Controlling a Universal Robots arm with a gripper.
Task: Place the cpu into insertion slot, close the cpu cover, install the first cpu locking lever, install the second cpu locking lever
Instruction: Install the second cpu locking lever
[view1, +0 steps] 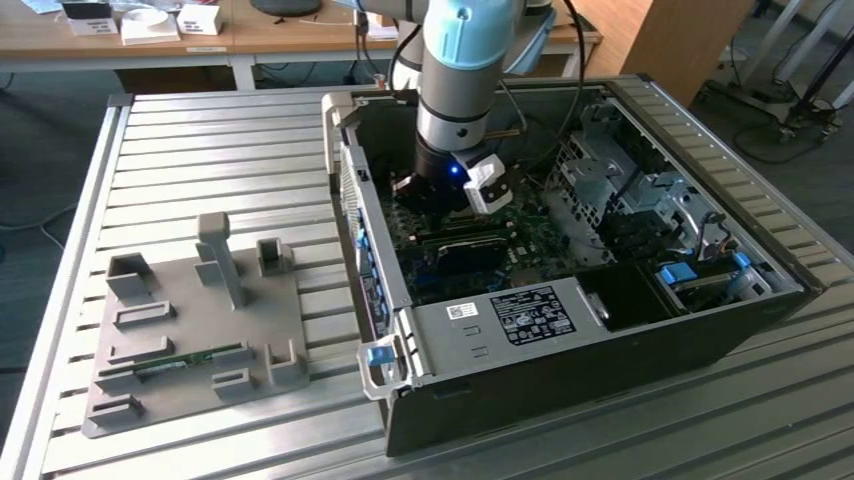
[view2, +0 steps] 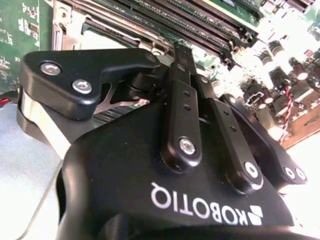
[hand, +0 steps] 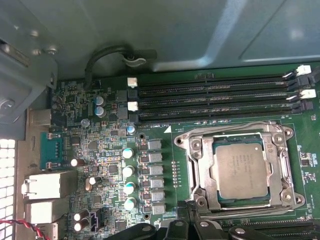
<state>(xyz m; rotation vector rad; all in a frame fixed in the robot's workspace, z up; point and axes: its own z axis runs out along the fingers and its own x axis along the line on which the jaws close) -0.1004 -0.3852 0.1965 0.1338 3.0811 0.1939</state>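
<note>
Trouble from here would most likely come from the tight space. In the exterior view a grey parts tray (view1: 200, 330) lies on the slatted bench (view1: 214, 130) at the left of the frame. To its right stands the open computer case (view1: 574, 340), with the arm (view1: 461, 70) reaching down into it near the upper centre. The gripper (view1: 447, 195) hangs just above the green circuit board (hand: 100, 150), and it is closed together. In the first wrist view, a row of small upright capacitors (hand: 128, 170) stands left of centre and long black memory slots (hand: 215, 95) run across the upper middle. A descent that drifts sideways could knock either of them. Further right, the cpu (hand: 239, 171) lies flat in the insertion slot (hand: 235, 138), at the lower right of that frame. It looks square to the slot, and its dull silvery top is clean and level. The cpu cover (hand: 200, 165), a thin metal frame, appears to lie down around it, though whether it is fully seated is hard to judge. If it sits proud, pressing on it could shift the chip and damage the contacts beneath. A springy locking lever could also slip free and snap back, and I cannot make out whether either one is latched.
</note>
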